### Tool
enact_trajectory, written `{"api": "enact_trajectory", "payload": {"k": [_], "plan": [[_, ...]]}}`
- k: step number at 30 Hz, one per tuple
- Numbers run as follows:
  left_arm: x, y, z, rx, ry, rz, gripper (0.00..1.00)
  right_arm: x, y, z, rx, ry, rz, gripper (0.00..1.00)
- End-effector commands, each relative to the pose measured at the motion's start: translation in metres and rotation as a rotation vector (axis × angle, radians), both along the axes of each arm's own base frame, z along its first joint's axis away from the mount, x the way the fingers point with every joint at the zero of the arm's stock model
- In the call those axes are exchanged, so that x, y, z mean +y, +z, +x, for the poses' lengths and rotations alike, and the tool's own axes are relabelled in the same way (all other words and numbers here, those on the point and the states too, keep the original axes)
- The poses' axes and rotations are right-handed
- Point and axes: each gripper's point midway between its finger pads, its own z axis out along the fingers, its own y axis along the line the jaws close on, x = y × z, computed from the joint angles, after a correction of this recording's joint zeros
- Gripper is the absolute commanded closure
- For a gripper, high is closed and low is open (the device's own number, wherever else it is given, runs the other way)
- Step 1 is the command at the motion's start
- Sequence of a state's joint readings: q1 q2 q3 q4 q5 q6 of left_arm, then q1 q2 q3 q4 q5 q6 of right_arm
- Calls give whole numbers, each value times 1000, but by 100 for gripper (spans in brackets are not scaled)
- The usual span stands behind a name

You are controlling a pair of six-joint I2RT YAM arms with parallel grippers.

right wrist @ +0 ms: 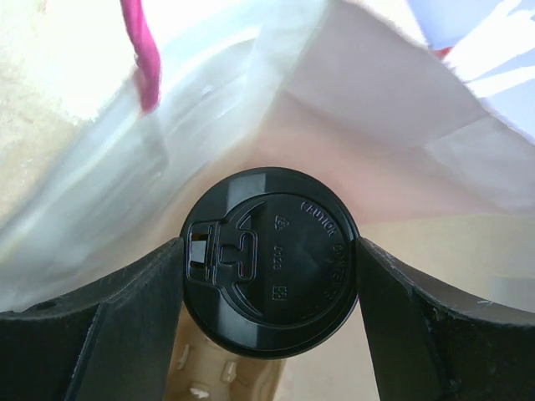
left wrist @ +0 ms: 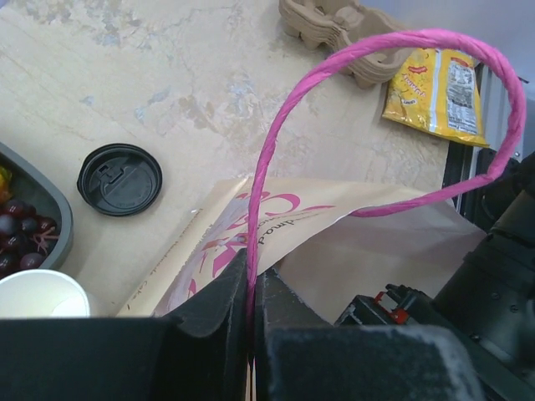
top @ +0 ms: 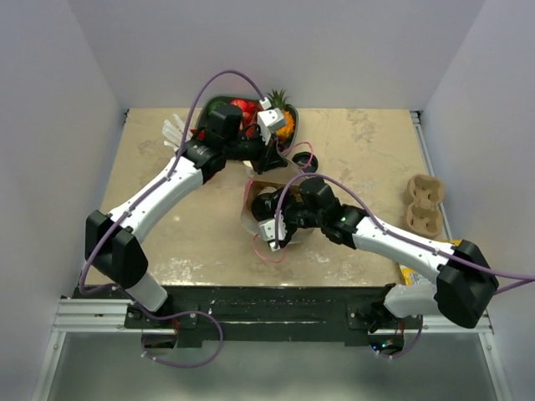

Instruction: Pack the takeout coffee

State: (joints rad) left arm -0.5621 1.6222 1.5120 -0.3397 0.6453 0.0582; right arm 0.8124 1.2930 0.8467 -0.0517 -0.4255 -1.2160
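The takeout coffee shows in the right wrist view as a round black lid [right wrist: 272,259]; its white cup is hidden beneath. My right gripper [right wrist: 269,267] is shut on it, a finger touching each side of the lid, inside the open paper bag [right wrist: 351,125]. In the top view the right gripper [top: 276,220] sits in the mouth of the bag [top: 261,185]. My left gripper [left wrist: 251,292] is shut on the bag's pink handle [left wrist: 276,134] and holds it up; from above, the left gripper [top: 269,157] is at the bag's far edge.
A loose black lid [left wrist: 119,178] lies on the table beside the bag. A lidless white cup [left wrist: 38,292] stands near a dark fruit tray [left wrist: 58,219]. Cardboard cup carriers [top: 425,205] and a yellow snack packet [left wrist: 435,92] lie at the right. Another carrier [right wrist: 217,376] shows under the coffee.
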Motion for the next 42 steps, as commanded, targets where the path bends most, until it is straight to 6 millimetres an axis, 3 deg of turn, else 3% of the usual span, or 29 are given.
{"api": "enact_trajectory", "payload": {"k": [1,8,16,32,42], "plan": [[-1,30,-22,-17,-37,-77,100,7,7,9,-65,-2,-48,38],[-3,44,-42,-35,-48,-130,100,13,-3,2,-56,-16,-127,38],[-5,38,-65,2,-109,-162,100,9,-29,18,-77,-92,-217,38],[-3,42,-66,-9,-124,-155,100,9,-62,37,9,-208,-300,38],[-4,48,-59,8,-103,-154,100,8,-56,32,253,-342,-179,38]]}}
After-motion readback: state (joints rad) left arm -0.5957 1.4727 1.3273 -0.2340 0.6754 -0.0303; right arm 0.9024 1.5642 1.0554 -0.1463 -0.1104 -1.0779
